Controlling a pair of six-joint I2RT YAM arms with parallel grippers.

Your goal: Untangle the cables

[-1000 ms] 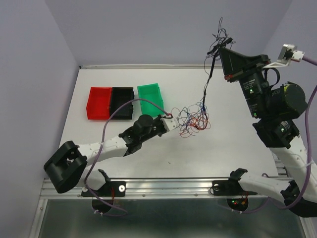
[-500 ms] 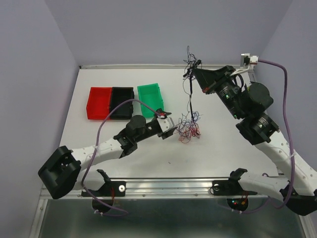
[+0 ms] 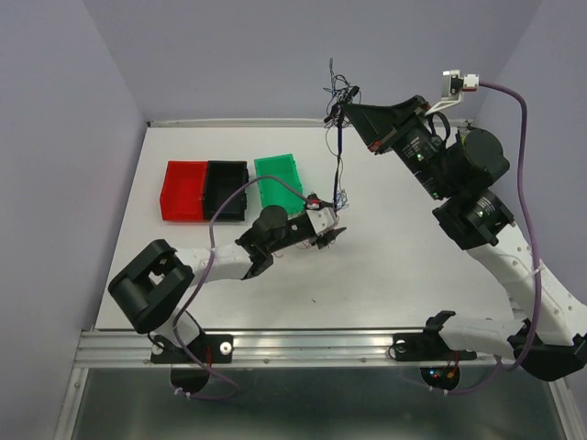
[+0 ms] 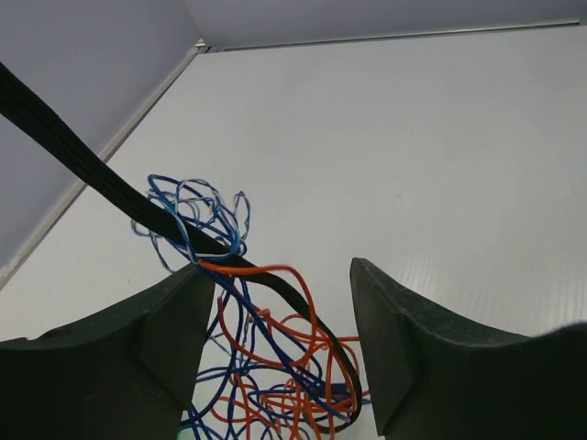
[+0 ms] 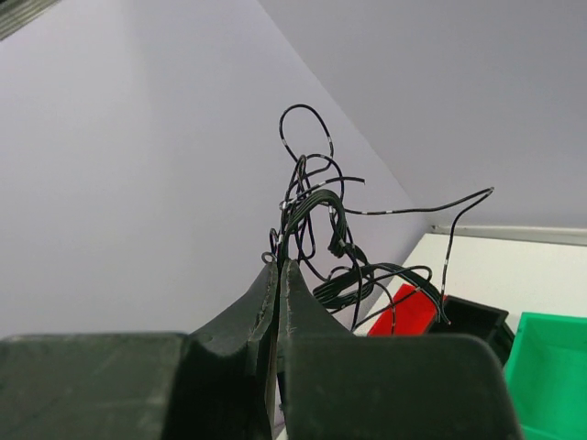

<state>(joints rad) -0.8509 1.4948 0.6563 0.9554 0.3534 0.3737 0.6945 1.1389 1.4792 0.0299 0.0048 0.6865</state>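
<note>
1. Black cables (image 5: 316, 215) are clamped between the pressed-together jaws of the right gripper (image 3: 345, 108), held high, beyond and right of the green bin (image 3: 278, 181).
2. One black strand (image 3: 337, 151) (flat, ribbon-like) is hung down to a red-and-blue clump (image 4: 266, 385).
3. That clump is straddled by the left gripper (image 3: 332, 233), jaws apart, just right of the bin.

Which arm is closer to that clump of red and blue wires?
Left. The left gripper has its open jaws either side of the clump; the right gripper is high above it, shut on black wires.
</note>
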